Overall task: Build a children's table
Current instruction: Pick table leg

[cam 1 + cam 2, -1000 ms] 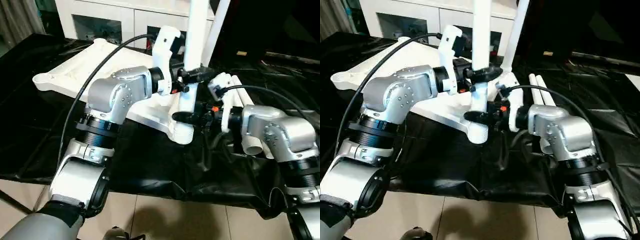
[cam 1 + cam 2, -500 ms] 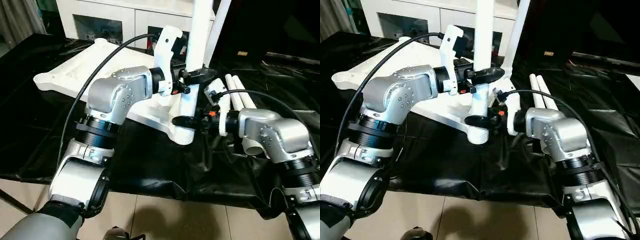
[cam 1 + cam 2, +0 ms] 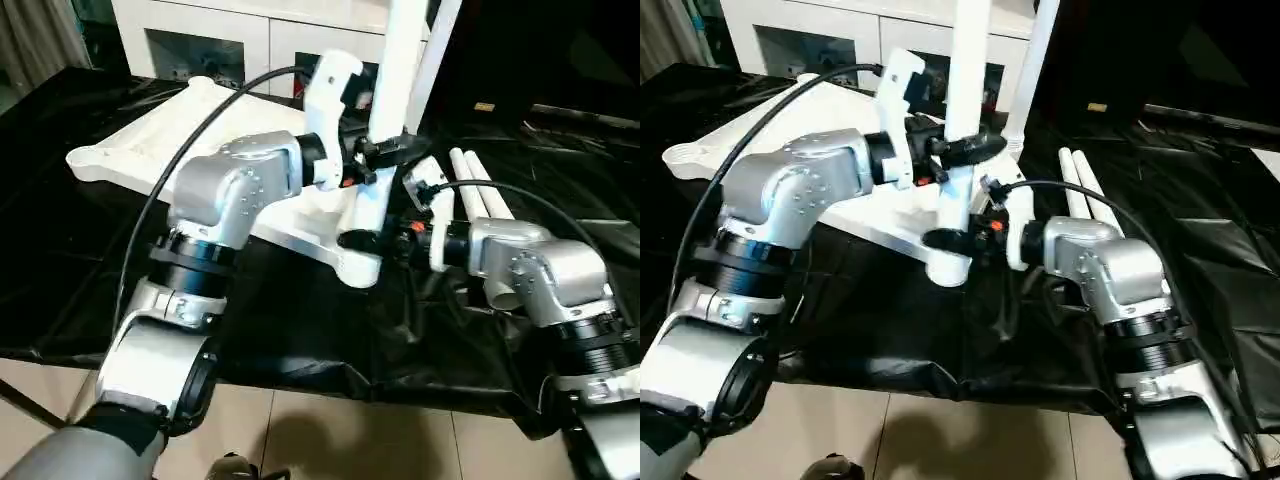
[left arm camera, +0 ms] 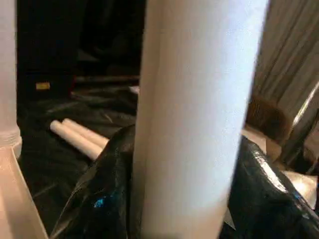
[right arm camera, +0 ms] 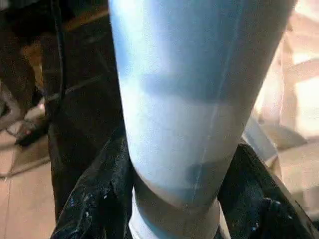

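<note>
White tabletop [image 3: 180, 140] lay upside down on the black-draped work table [image 3: 60, 260], ribbed side up, near corner socket [image 3: 360, 268] close to the work table's front edge. One leg [image 3: 385, 150] was held upright, long axis near vertical, lower end by that corner; whether it was seated in the socket at all, or fully, could not be told. A second leg [image 3: 440, 40] stood upright at a socket behind it.

Both grippers were on the near leg. Left gripper [image 3: 385, 150] was clamped around it higher up, black fingers [image 4: 107, 194] wrapping both sides in the left wrist view. Right gripper [image 3: 362, 240] gripped it low, just above its lower end, fingers [image 5: 97, 199] on each side of the tube in the right wrist view. Grips came in from opposite sides, left above right.

Key relation: leg's lower end was by the socket; whether it was in place for a push or twist straight down could not be told. Right gripper was nearer the lower end, left one steadied the upper part. Risk: tilt of the leg would jam it in the socket.

Two spare legs [image 3: 480, 190] lay side by side on the black cloth by the right arm, just beside the right forearm, apart from the tabletop. White cabinet [image 3: 240, 40] with glass doors stood behind the work table's far edge. Nothing stood between grippers and socket.
</note>
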{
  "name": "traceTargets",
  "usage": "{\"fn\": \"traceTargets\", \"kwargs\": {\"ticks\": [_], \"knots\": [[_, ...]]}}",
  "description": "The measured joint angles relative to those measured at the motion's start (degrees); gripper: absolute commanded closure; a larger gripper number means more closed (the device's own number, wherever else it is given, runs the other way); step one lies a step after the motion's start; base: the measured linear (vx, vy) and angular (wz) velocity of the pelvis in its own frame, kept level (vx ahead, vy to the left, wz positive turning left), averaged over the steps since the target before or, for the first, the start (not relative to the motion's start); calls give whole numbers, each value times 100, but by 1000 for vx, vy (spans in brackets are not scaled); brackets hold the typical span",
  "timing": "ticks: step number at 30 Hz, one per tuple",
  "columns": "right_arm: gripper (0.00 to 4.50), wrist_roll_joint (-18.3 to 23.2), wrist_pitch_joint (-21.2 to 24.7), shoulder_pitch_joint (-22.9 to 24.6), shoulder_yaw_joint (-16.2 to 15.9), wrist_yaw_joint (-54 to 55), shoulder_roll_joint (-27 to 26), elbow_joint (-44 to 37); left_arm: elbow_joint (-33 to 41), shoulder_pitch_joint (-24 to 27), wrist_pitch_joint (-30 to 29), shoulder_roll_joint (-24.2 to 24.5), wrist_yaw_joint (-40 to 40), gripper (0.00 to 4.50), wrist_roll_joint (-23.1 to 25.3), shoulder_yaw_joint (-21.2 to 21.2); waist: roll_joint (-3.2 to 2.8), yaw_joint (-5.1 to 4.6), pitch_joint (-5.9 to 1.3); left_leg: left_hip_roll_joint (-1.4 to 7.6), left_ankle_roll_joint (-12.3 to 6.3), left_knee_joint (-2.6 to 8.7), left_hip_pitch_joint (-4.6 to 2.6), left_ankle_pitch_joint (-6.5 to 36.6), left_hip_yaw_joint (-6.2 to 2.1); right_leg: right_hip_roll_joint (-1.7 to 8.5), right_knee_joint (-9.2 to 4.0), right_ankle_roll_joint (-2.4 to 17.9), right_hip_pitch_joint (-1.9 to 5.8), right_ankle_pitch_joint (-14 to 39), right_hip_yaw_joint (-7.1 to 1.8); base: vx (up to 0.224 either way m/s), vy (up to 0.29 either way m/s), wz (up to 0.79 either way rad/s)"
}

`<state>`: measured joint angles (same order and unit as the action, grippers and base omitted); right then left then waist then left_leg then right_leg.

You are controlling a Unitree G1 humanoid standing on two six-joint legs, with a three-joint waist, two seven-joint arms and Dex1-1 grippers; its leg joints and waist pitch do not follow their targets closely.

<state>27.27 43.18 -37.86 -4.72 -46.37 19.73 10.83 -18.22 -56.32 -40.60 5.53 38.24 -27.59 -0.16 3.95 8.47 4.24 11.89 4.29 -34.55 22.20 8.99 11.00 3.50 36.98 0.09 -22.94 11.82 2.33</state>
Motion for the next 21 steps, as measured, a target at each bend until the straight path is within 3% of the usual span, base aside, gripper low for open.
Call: {"fn": "traceTargets", "kwargs": {"ticks": [6,9,11,14,17,21], "knots": [[262,263,-248,0,790,670,-421,132,-11,21,1313,-602,-536,155,-378,882,0,-2,0,0,0,-3,-1,0,0,2,1,1,2,-1,2,0,0,0],[263,347,-506,2,1096,1042,-599,139,-83,21,1446,-675,-555,155,-662,1246,-1,-15,0,1,0,-1,-2,0,-1,1,4,1,1,-1,4,0,0,0],[263,259,-694,6,1217,1316,-600,186,-219,21,1488,-557,-342,155,-692,1268,-2,-21,-1,0,1,-1,-4,0,-1,1,4,1,1,-1,3,0,0,0],[263,-177,-1043,191,1274,1772,-395,242,-799,28,1963,188,-24,155,195,529,-4,-8,-3,-1,2,5,-8,-1,-3,0,-3,-6,7,-3,3,0,0,0],[263,-583,-1116,755,1248,1988,-135,48,-1451,123,2965,1064,475,155,1640,-711,-12,10,-7,-3,3,15,-7,-1,-5,0,-29,-31,14,-9,0,0,0,0],[263,-711,-971,1334,1252,2032,-36,-405,-2283,325,3587,1470,1299,155,2652,-1761,-30,-27,-1,-6,1,12,13,0,2,0,-42,-34,-1,-15,-6,0,0,0]]}}
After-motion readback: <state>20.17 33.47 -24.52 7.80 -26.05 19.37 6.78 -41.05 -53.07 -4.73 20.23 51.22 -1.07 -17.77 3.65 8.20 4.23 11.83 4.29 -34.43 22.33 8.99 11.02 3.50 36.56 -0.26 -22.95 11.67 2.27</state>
